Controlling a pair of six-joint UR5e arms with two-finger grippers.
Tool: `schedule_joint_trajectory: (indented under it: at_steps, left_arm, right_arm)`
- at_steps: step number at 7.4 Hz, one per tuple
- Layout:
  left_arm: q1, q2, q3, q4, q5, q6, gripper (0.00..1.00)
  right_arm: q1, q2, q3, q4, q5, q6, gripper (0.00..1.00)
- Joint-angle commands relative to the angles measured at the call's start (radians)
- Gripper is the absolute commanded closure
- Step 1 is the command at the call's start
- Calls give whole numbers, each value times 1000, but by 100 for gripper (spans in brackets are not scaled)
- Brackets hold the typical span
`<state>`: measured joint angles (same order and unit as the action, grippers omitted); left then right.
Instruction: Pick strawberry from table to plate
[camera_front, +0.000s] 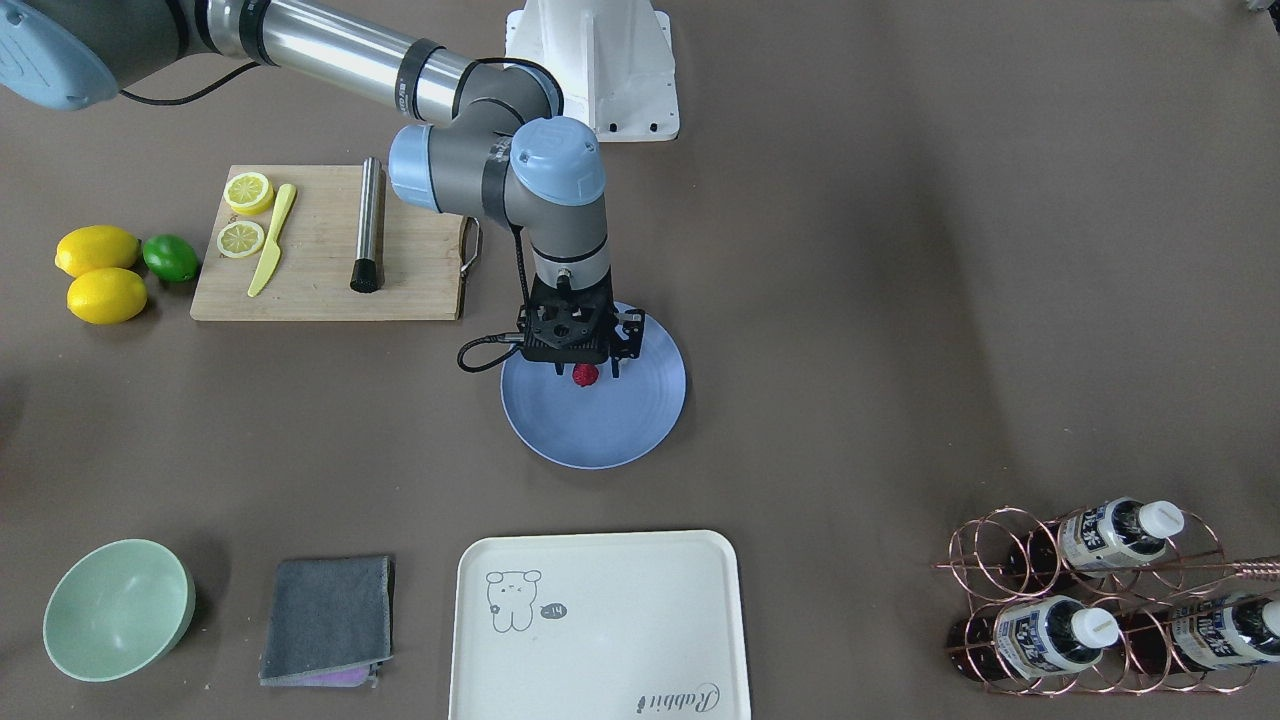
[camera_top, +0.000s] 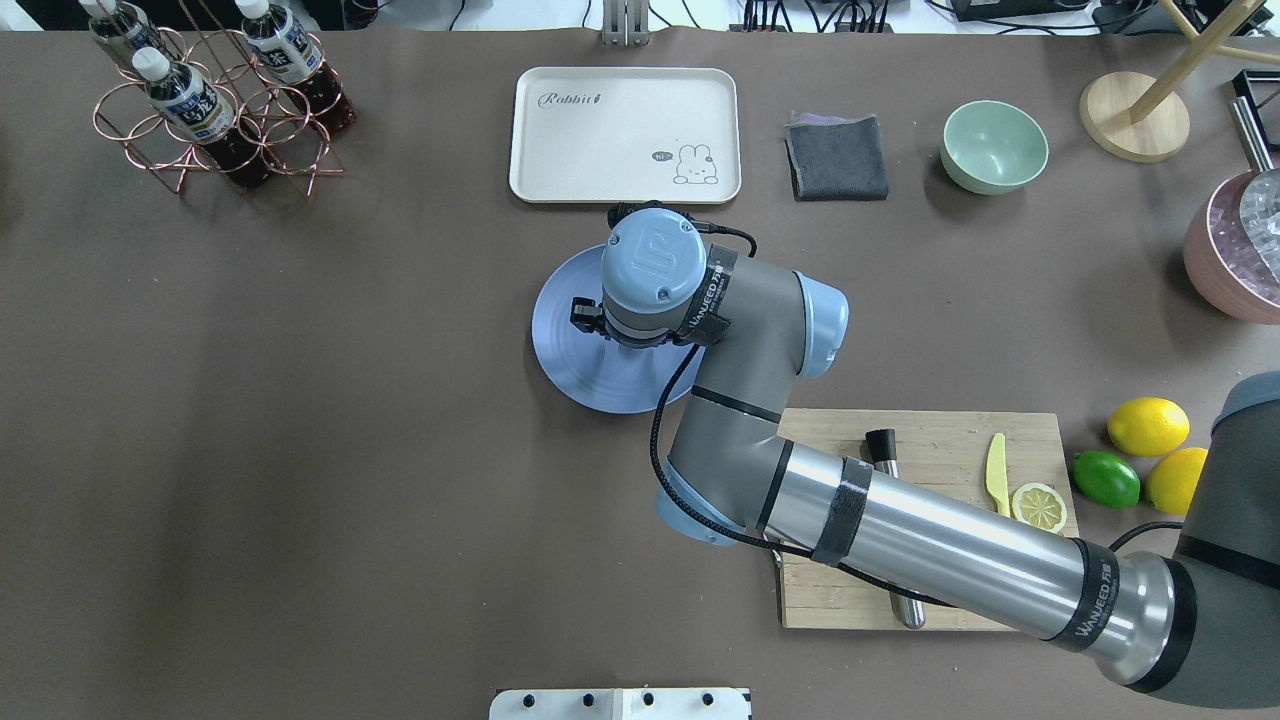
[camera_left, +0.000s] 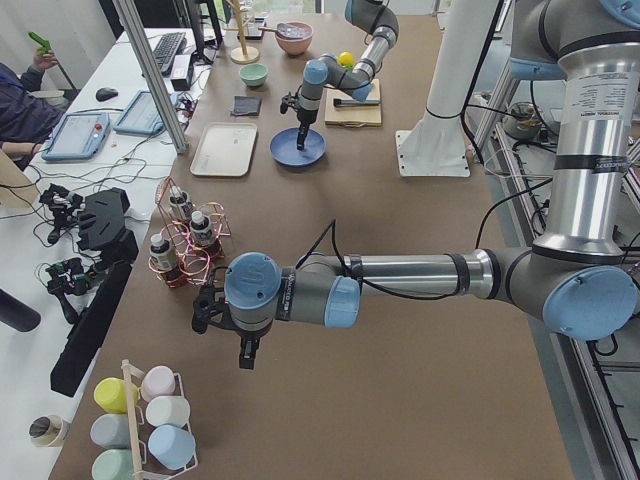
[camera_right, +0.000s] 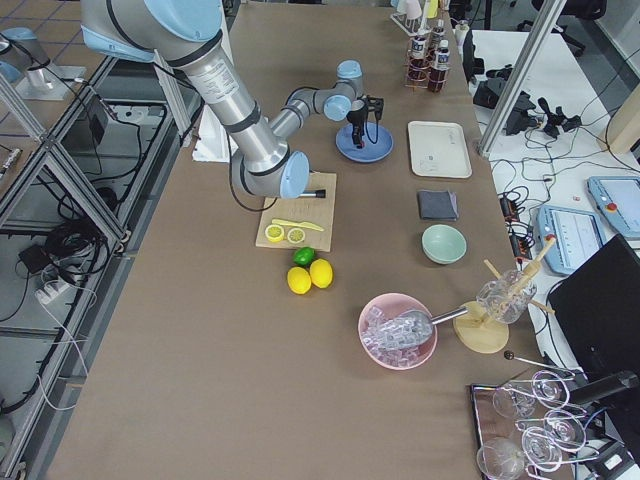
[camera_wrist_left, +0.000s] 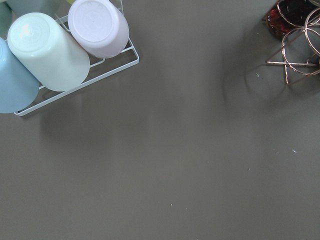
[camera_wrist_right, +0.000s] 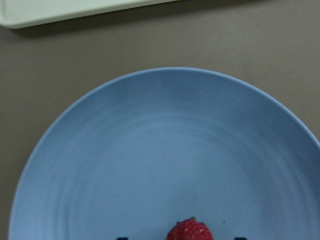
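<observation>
One strawberry (camera_wrist_right: 190, 231) on one plate (camera_wrist_right: 150, 150) | right gripper (camera_front: 586, 371) spread, straddling it (not touching) | left gripper (camera_left: 245, 357): empty, cannot tell whether open or closed

place: robotics lab | evidence: aluminium frame post (camera_left: 150, 75); teach pendants (camera_left: 75, 135); loose cables (camera_left: 60, 175) beside table (camera_left: 420, 400)

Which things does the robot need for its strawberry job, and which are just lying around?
For the job: the small dark-red bumpy strawberry, the round blue plate, the grey-brown table, the right gripper.

Just lying about: two yellow lemons, the green lime, the wooden cutting board, the pale green bowl, the folded grey cloth, the cream rectangular tray, the copper wire bottle rack.
</observation>
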<state>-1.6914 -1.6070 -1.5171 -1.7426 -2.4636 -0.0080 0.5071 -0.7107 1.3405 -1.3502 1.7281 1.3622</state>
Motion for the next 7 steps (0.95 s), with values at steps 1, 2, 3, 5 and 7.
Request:
schedule_joint_trajectory:
  at_steps: [1,2,3,5,7]
  left_arm:
    - [-1,1,-2,0,-2,0,2]
    - [-1,-1,-8,0,-3,0,2]
    - [-1,-1,-11,0,-11,0,2]
    - [1,8,-11,2,-14,-1,2]
    - [-1,7,-34,3,-14,-1,2]
  right_arm:
    - [46,20,11,-6,34,-5,0]
    - [101,14,16,-10,100,-49,0]
    - [163,-13,23,-12,146,-108,0]
    - [322,-97,67,-56,273,-283,0]
    - [498,-232,143,-136,358,-592,0]
